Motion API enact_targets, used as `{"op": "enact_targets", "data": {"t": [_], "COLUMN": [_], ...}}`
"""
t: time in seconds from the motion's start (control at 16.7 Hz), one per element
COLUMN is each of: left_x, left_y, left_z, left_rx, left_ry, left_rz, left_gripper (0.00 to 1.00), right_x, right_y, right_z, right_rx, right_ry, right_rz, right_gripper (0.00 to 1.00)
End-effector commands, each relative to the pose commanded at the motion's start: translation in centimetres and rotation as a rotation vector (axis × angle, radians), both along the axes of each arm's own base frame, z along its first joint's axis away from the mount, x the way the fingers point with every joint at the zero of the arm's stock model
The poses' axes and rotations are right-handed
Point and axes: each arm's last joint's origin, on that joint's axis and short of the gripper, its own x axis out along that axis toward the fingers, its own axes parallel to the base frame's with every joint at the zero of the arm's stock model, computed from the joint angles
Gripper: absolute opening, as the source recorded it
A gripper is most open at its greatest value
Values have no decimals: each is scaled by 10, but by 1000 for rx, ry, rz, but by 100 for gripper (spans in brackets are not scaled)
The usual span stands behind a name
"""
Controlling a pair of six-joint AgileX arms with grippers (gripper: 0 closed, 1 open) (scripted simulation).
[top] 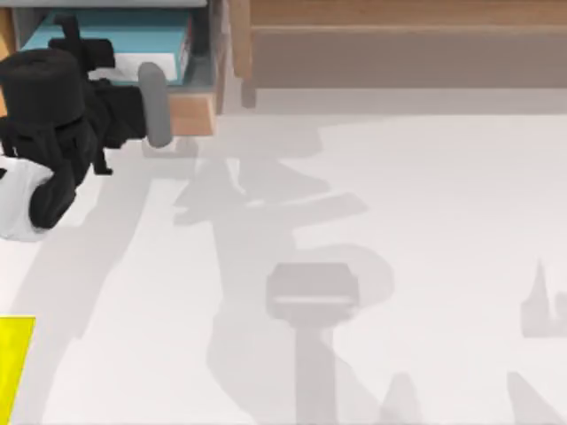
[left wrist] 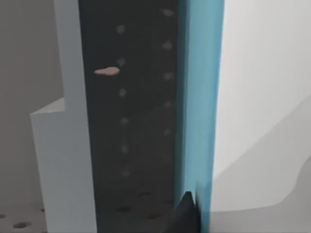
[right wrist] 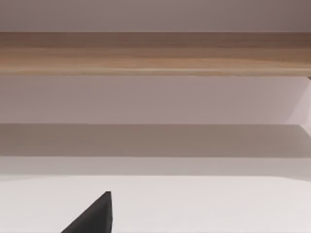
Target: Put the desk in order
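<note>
The desk (top: 399, 221) is a wide white tabletop with a light-brown wooden shelf unit (top: 399, 44) along its far edge. At the far left stands the wooden drawer box (top: 190, 115), pulled open, with a grey lining and a grey bar handle (top: 155, 102). A teal book (top: 106, 31) lies inside it. My left gripper (top: 71, 40) hangs over the drawer, right at the book. Its wrist view looks close along the book's blue edge (left wrist: 199, 97) and dark cover (left wrist: 131, 121). My right gripper (right wrist: 97, 216) faces the shelf unit (right wrist: 155, 53) from low over the tabletop.
A small yellow block (top: 13, 363) lies at the near left edge of the table. Arm shadows fall across the middle and near right of the white top. The left arm's black body (top: 53, 115) covers the drawer's left part.
</note>
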Motion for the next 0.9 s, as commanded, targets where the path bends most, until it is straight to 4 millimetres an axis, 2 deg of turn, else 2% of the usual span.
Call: {"op": "enact_targets", "data": {"t": [0.06,0.84,0.9], "left_x": [0,0,0], "left_y": [0,0,0], "left_z": [0,0,0], "left_rx": [0,0,0], "left_ry": [0,0,0], "left_rz": [0,0,0], "left_gripper": [0,98,100], "right_x": [0,0,0], "right_y": [0,0,0], "right_z": [0,0,0], "right_rx": [0,0,0], "right_ry": [0,0,0], "right_rz": [0,0,0], "right_gripper": [100,100,100]}}
